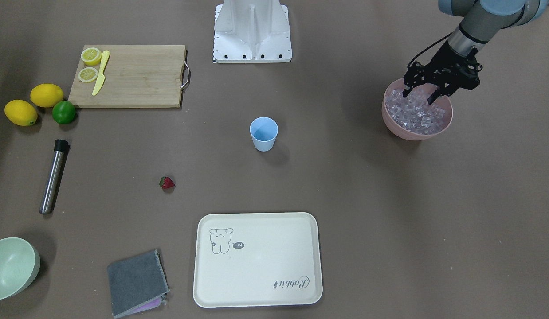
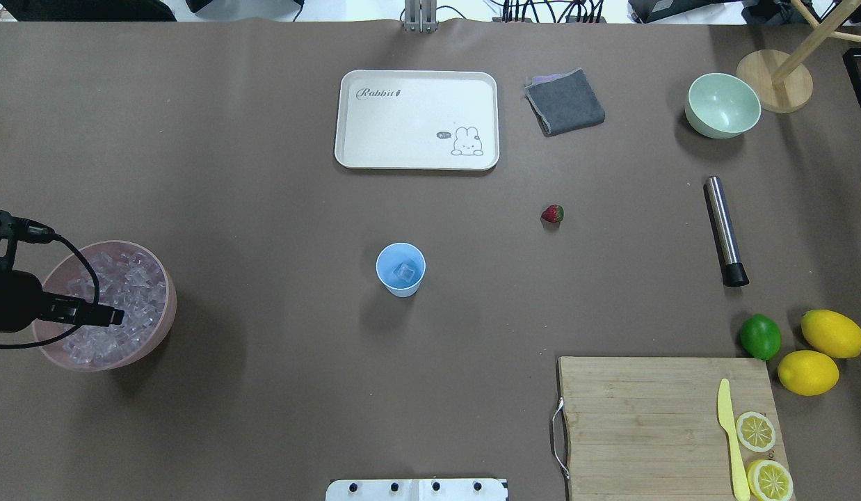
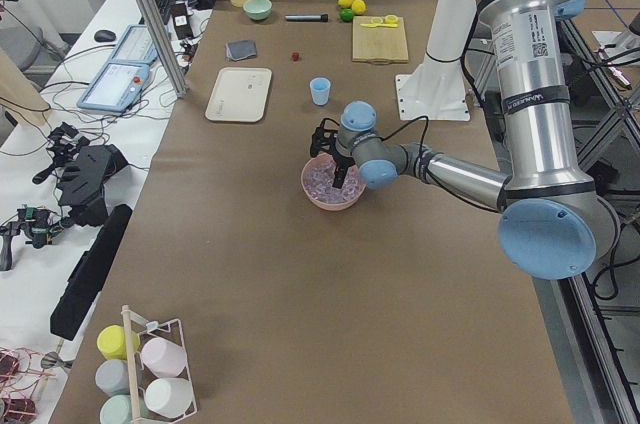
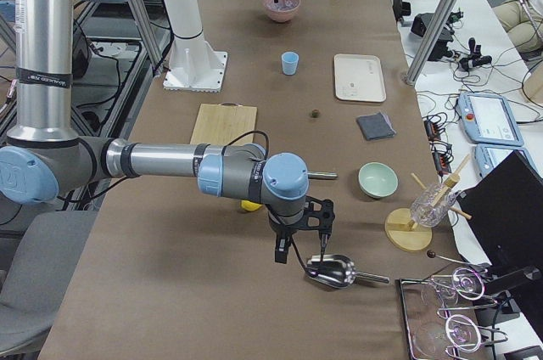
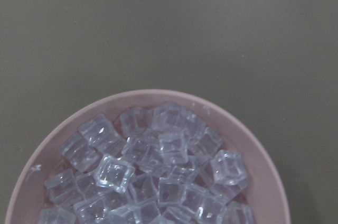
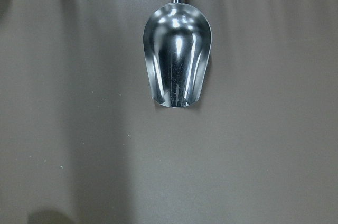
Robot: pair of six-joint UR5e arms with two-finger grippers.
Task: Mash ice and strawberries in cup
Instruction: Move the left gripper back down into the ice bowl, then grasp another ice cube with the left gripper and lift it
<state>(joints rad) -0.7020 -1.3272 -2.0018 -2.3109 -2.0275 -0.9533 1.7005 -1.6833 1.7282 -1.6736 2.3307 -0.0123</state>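
The light blue cup point(image 1: 263, 133) stands upright near the middle of the bench point(image 1: 367, 199). One ice cube point(image 2: 405, 271) lies inside it. The little red strawberry point(image 1: 166, 182) lies on the bench, well apart from the cup.

The rest of the ice point(image 1: 414, 113) is piled in a pink bowl point(image 1: 412, 134) at the robot's left end of the bench. The left end effector point(image 1: 419, 96) points down into this bowl. Its two fingers are apart, and their tips are above the ice pile.

The right end effector point(image 4: 299, 250) hangs high above a shiny metal scoop point(image 4: 331, 268) at the other end of the bench. The scoop lies flat with its handle pointing away. This end effector's fingers are apart.

A cream tray point(image 1: 256, 274) with a little animal drawn on it sits on the side of the cup away from the robot. A metal stick point(image 1: 54, 176) with a black end lies past the strawberry. Beside it are two lemons point(image 1: 33, 103) and a green lime point(image 1: 64, 112), next to a wooden board point(image 1: 137, 75).
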